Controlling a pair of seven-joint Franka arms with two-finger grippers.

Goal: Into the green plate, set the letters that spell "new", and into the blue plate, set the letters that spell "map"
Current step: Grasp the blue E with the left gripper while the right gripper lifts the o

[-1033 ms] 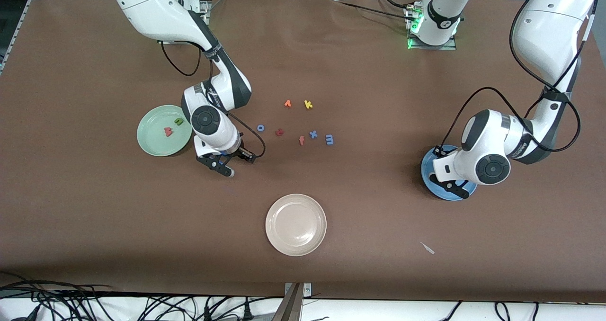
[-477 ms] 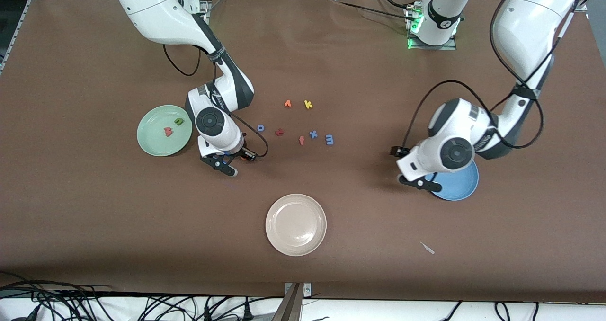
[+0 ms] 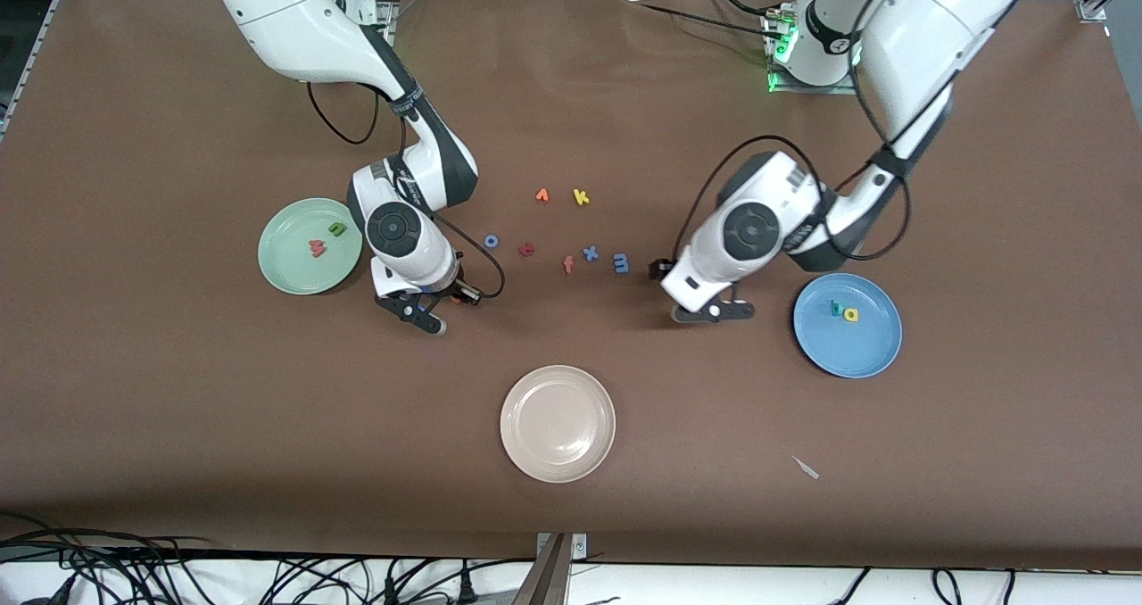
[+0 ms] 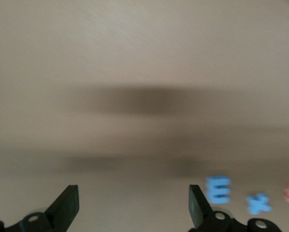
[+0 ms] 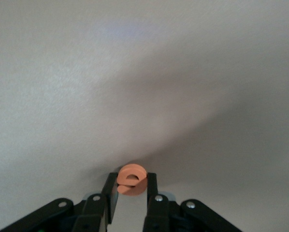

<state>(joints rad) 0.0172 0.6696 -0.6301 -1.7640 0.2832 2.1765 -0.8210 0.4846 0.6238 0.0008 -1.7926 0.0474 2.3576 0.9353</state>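
Right wrist view, low centre: right gripper [image 5: 131, 186] pinched shut on the orange e [image 5: 131, 180], outer edges between the pads; foam looks light, squashy. Front view: green plate [image 3: 287, 230] mid-left; left gripper [image 3: 709, 310], spread wide and empty, near blue m [image 3: 621, 263].

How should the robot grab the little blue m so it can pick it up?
The blue m lies flat on the table, so come straight down from above and pinch its two outer edges. The blue x sits beside it, so probably best to keep the fingers clear of that side. The open left gripper is closest.
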